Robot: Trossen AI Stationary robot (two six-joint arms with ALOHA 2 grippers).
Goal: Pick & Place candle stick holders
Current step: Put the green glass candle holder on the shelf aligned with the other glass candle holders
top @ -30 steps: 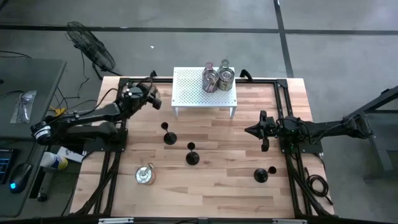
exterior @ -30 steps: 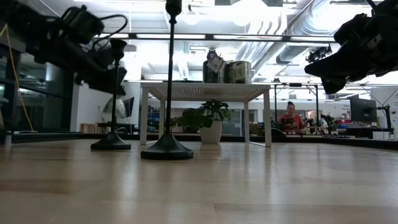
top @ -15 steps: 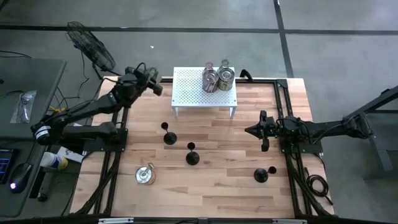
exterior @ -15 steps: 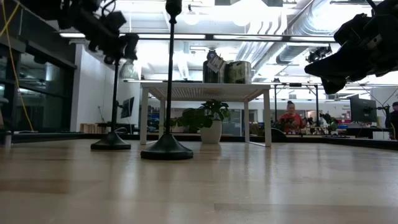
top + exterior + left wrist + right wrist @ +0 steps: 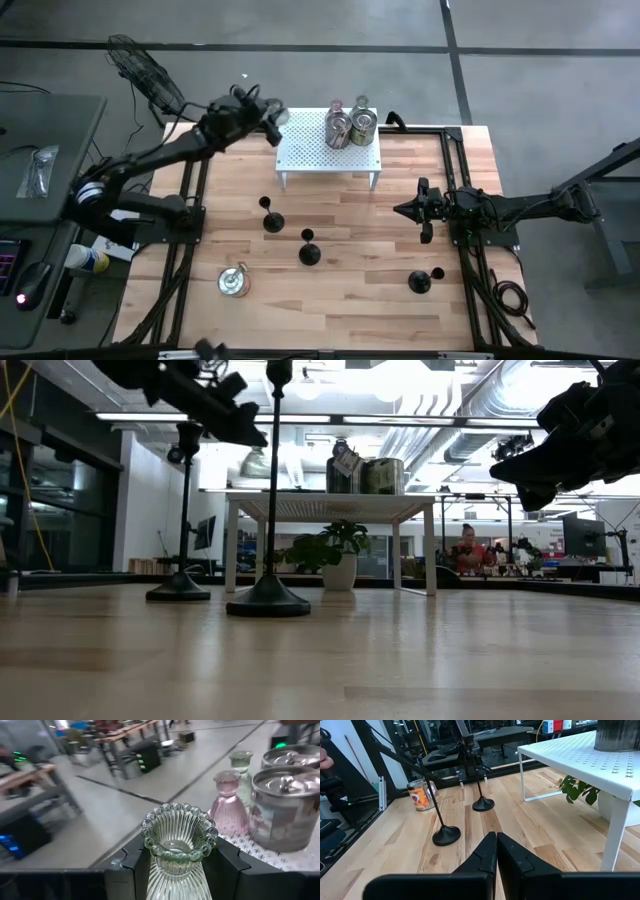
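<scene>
My left gripper is shut on a clear ribbed glass candle stick holder, in the air at the left end of the white perforated rack. On the rack stand a pinkish holder, a clear holder and two silvery lidded tins. Three black thin-stemmed holders stand on their round bases on the table. My right gripper is shut and empty above the table's right part; it also shows in the right wrist view. My left gripper pinches the glass holder's ribbed body, just below its beaded rim, between its two fingers. One finger stands on each side of it. The holder is lifted clear of the table and the rack, its open top facing the wrist camera.
A small tin with an orange label stands near the table's front left. A potted plant shows under the rack. A floor fan stands beyond the far left corner. A person sits in the room behind.
My left gripper has risen and gone toward the table's far edge and right, up to the left end of the white rack, carrying the glass holder clear of the table. My right arm has kept still.
</scene>
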